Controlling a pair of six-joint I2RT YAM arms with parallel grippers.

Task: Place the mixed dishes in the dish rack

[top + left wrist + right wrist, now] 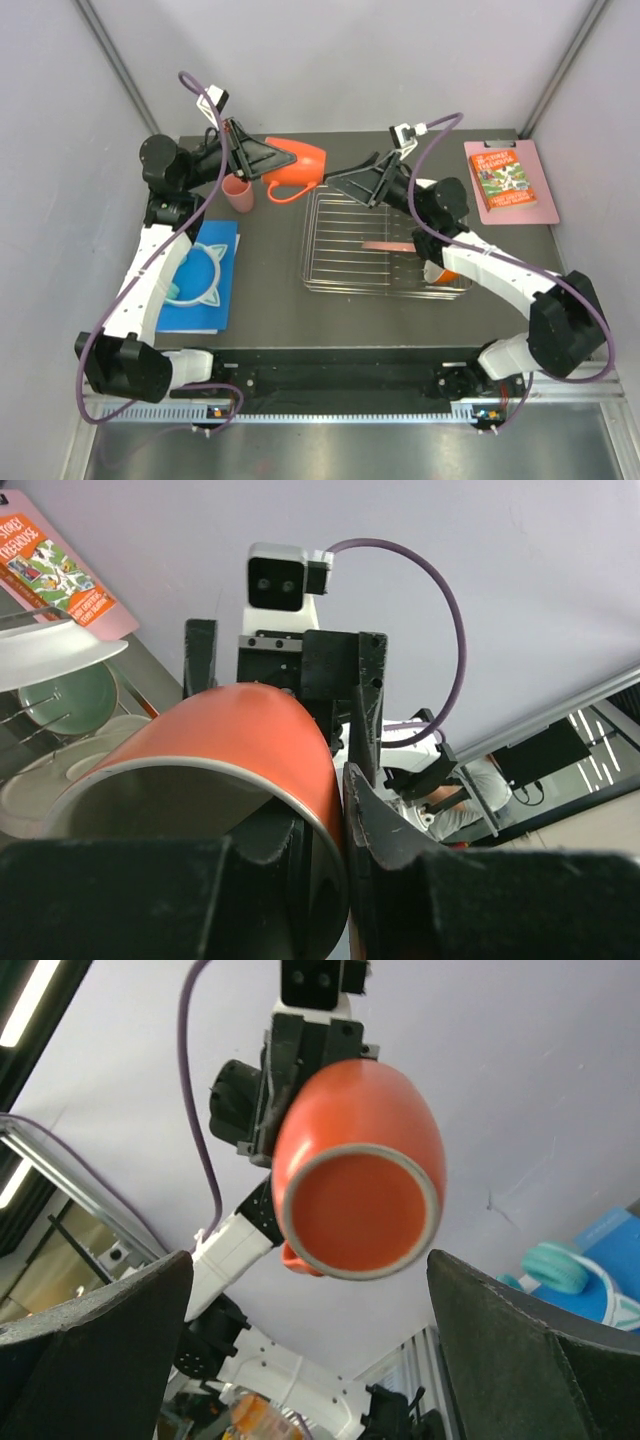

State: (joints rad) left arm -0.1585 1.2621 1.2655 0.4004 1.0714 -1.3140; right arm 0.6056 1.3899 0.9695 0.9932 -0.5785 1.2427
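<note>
Fingers [390,830] of the left gripper [272,160] squeeze the wall of the orange cup [300,165], one inside and one outside, so these jaws are closed on it. The cup hangs in the air. It sticks out past the left jaws, with its bottom turned to the right gripper [342,180]. The right jaws stand wide open. The cup sits just in front of the gap between them and touches neither finger. The dish rack [330,260] lies below the right jaws, and a mint-green bowl [65,695] seems to sit in it.

This looks like a hand-over step: the cup goes from one arm to the other before it goes in the rack. Next, I think the right jaws need to slide around the cup's round body and close gently. Only then should the left jaws let go, or the cup could drop.
</note>
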